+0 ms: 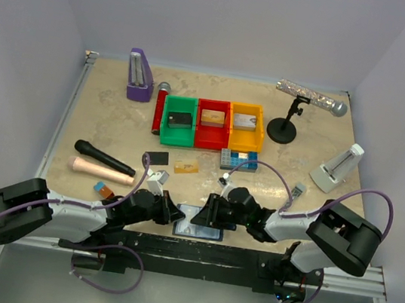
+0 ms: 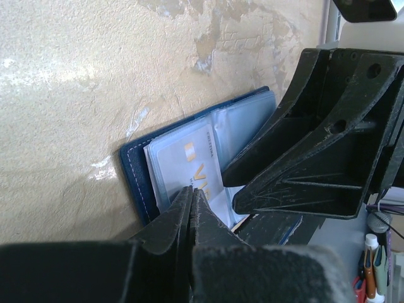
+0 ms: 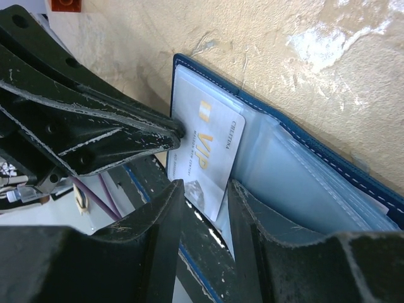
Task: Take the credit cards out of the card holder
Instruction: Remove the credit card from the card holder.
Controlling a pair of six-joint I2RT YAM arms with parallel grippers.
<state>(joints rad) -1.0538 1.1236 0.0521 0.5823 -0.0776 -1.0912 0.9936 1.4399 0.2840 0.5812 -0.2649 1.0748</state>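
Here the card holder (image 3: 297, 177) lies open holding a credit card (image 3: 208, 145), left claw (image 2: 192, 192) clenched, right claw (image 3: 205, 185) spread.

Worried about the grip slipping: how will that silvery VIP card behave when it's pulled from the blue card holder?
The VIP card looks thin, flat and glossy, so it is probably stiff, light and rather slippery. The card holder has soft-looking clear sleeves, so it may flex and drag along unless held down.

Open card holder (image 1: 191, 218) on beige table (image 1: 101, 117)
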